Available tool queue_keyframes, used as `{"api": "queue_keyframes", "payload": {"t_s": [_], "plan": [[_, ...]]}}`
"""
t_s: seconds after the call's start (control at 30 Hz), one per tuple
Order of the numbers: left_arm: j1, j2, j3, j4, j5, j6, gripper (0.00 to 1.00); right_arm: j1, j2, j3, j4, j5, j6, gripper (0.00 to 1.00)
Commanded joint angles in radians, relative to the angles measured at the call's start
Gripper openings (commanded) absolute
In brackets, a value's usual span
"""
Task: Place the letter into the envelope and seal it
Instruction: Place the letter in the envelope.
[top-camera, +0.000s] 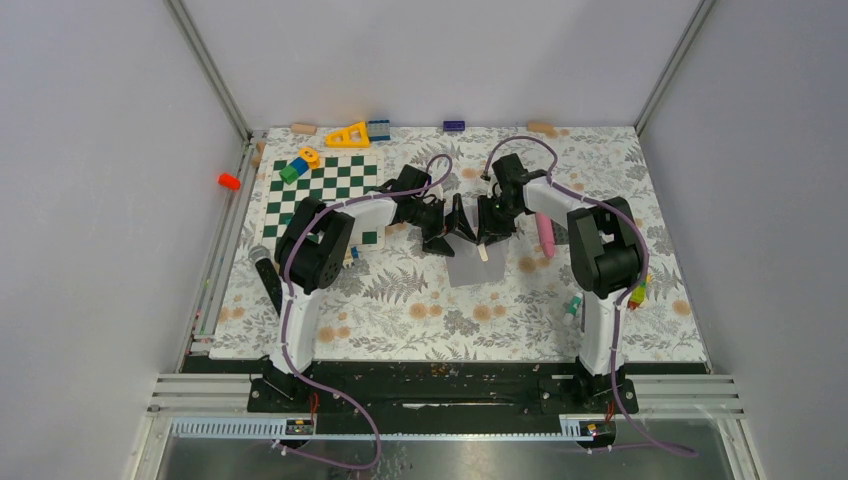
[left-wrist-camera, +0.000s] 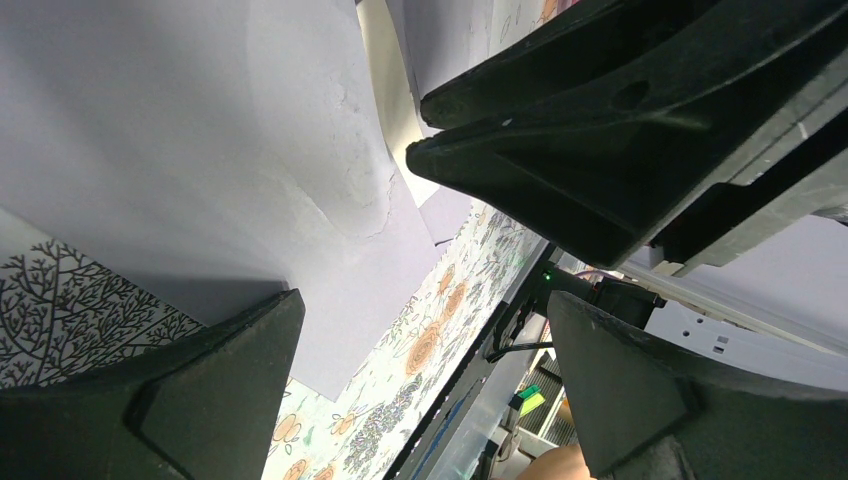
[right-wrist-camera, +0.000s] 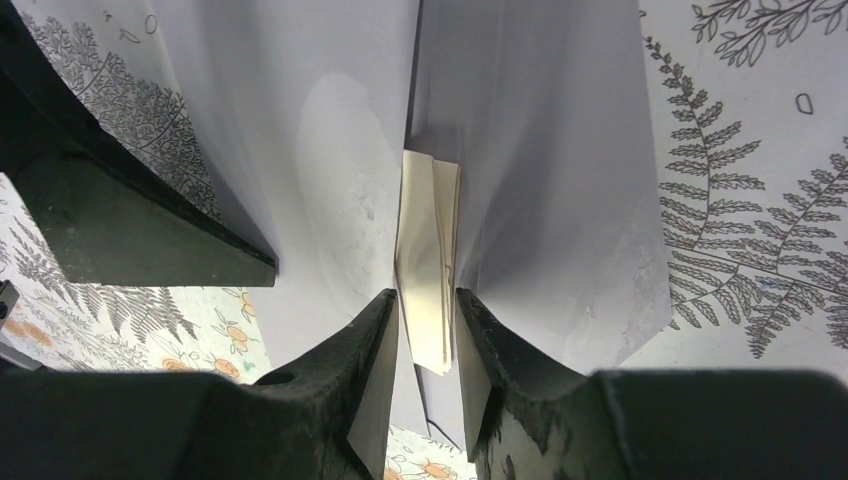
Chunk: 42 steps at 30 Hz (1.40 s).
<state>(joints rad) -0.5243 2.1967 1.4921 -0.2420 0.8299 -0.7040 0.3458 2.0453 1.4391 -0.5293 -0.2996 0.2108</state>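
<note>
The pale grey-lavender envelope (top-camera: 468, 270) lies on the floral cloth in the middle of the table, its mouth spread open (right-wrist-camera: 330, 150). The letter (right-wrist-camera: 430, 260), a cream folded sheet, stands edge-on in that mouth, its far end between the envelope's two sheets. My right gripper (right-wrist-camera: 428, 335) is part open around the letter's near end. Just left of it, my left gripper (left-wrist-camera: 420, 385) is open with nothing between its fingers; one finger (left-wrist-camera: 215, 385) rests by the envelope's sheet (left-wrist-camera: 200, 140). The left wrist view shows a strip of letter (left-wrist-camera: 385, 90) beside the right gripper (left-wrist-camera: 425, 125).
A green-and-white checkered mat (top-camera: 325, 190) lies at the back left with coloured blocks (top-camera: 300, 165) and a yellow triangle (top-camera: 348, 135). A pink stick (top-camera: 545, 233) lies right of the grippers. An orange cone (top-camera: 229, 181) sits off the cloth. Small green pieces (top-camera: 573, 305) lie by the right arm.
</note>
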Motion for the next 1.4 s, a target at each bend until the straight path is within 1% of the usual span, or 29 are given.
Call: {"api": "queue_keyframes", "payload": {"t_s": [0.0, 1.13, 1.37], "plan": [[-0.011, 0.031, 0.012, -0.007, -0.038, 0.029, 0.99, 0.002, 0.018, 0.037, 0.006, -0.002, 0.021, 0.35], [-0.011, 0.036, 0.020, -0.007, -0.030, 0.029, 0.99, 0.022, 0.031, 0.033, 0.008, -0.051, 0.040, 0.35], [-0.010, 0.034, 0.018, -0.009, -0.030, 0.029, 0.99, 0.024, 0.027, 0.031, 0.008, -0.036, 0.035, 0.35]]}}
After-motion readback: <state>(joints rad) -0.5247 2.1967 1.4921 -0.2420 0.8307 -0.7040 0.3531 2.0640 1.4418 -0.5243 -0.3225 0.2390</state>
